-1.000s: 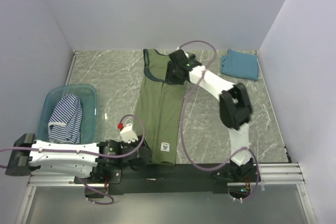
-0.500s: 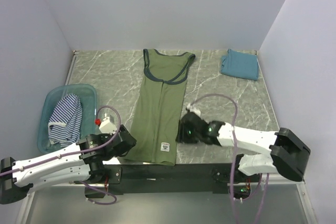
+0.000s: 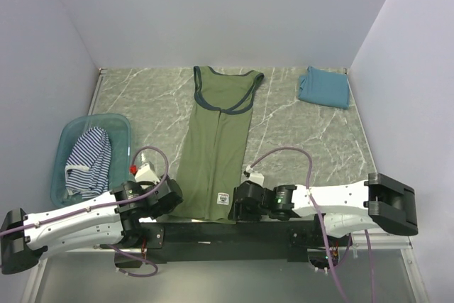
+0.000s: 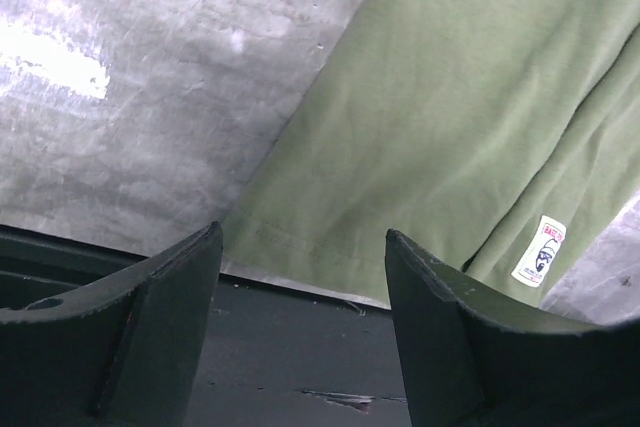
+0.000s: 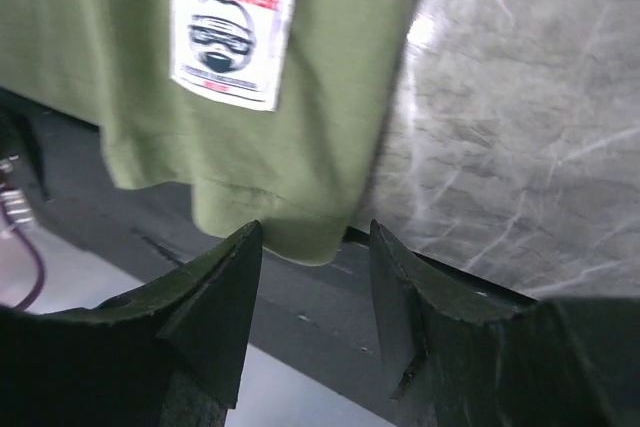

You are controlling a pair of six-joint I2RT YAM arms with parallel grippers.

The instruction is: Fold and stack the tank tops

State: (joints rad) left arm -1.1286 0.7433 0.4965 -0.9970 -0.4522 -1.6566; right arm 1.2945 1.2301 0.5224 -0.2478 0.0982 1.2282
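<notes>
The olive-green tank top (image 3: 215, 143) lies flat and lengthwise in the table's middle, neck at the far end, hem at the near edge. My left gripper (image 3: 175, 200) is open at the hem's left corner (image 4: 300, 247). My right gripper (image 3: 234, 207) is open at the hem's right corner (image 5: 275, 232), just below the printed label (image 5: 228, 29). Neither holds cloth. The teal-blue top (image 3: 323, 87) lies folded at the far right. The striped top (image 3: 86, 160) is bundled in the tub.
A translucent teal tub (image 3: 71, 136) stands at the left. The black front rail (image 4: 300, 347) runs along the table's near edge under both grippers. Grey walls close in the back and both sides.
My right arm swung from the top's shoulder at the far end down to the hem's right corner. My left gripper shifted to the hem's left corner. The top now lies smooth.
</notes>
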